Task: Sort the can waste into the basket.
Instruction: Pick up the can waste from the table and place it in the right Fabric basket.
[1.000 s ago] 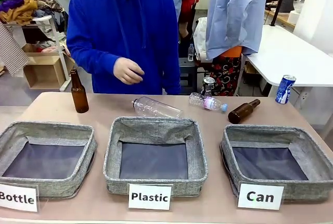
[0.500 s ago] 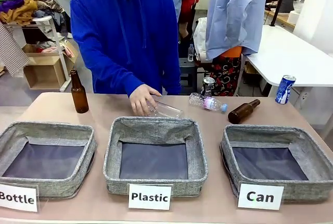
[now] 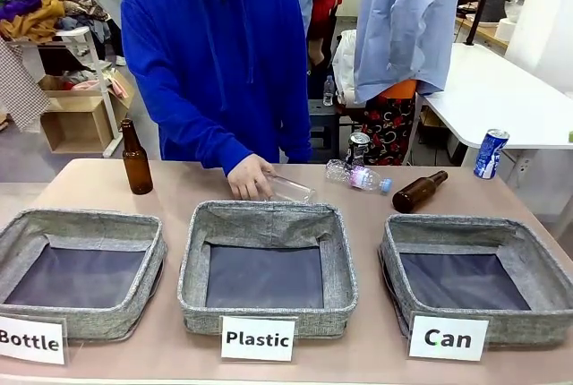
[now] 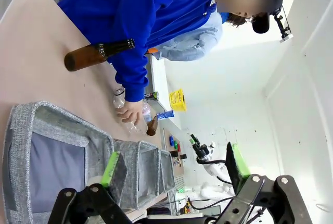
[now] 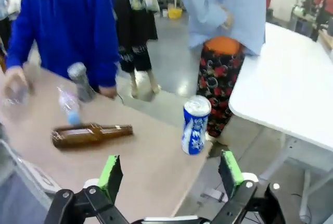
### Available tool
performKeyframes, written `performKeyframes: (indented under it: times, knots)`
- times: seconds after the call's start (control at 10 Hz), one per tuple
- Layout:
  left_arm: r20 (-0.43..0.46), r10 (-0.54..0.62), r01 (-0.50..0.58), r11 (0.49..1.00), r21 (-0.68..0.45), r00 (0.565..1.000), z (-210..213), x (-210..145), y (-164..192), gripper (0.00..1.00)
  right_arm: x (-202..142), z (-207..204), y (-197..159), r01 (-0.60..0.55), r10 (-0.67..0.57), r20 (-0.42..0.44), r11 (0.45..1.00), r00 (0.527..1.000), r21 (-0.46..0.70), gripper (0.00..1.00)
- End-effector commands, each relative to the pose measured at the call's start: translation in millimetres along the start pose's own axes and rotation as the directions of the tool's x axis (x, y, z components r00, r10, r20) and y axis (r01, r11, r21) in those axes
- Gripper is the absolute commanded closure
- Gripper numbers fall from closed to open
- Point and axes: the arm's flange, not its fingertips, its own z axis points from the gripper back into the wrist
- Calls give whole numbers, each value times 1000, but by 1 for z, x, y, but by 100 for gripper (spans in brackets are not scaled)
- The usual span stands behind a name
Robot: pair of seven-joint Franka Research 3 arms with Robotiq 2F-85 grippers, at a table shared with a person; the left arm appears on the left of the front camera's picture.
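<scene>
The Can basket [image 3: 452,226] sits empty at front right (nothing sorted yet). The left gripper [image 4: 174,164] and right gripper [image 5: 170,170] both gape wide, holding nothing. The blue can [image 5: 196,125] stands upright at the far right corner, just ahead of the right gripper, which probably must close in around it.

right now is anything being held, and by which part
The left claw and right claw are open and empty. The person's hand grips the lying clear plastic bottle at its end toward the robot's left.
</scene>
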Motion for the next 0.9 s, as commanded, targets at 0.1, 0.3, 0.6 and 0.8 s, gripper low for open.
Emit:
performKeyframes:
  times: [0.1,0.3,0.6,0.8]
  knots:
    - [-6,-10,10,1000,-8,1000,2,0,-2,0,14,16,5,56,-57,53,998,997,21,0]
    - [-6,-10,10,1000,-8,1000,2,0,-2,0,14,16,5,56,-57,53,998,997,21,0]
    - [-6,-10,10,1000,-8,1000,2,0,-2,0,16,-5,-31,50,-50,16,998,999,29,0]
    - [-6,-10,10,1000,-8,1000,2,0,-2,0,11,-26,-64,-26,-3,173,986,985,165,0]
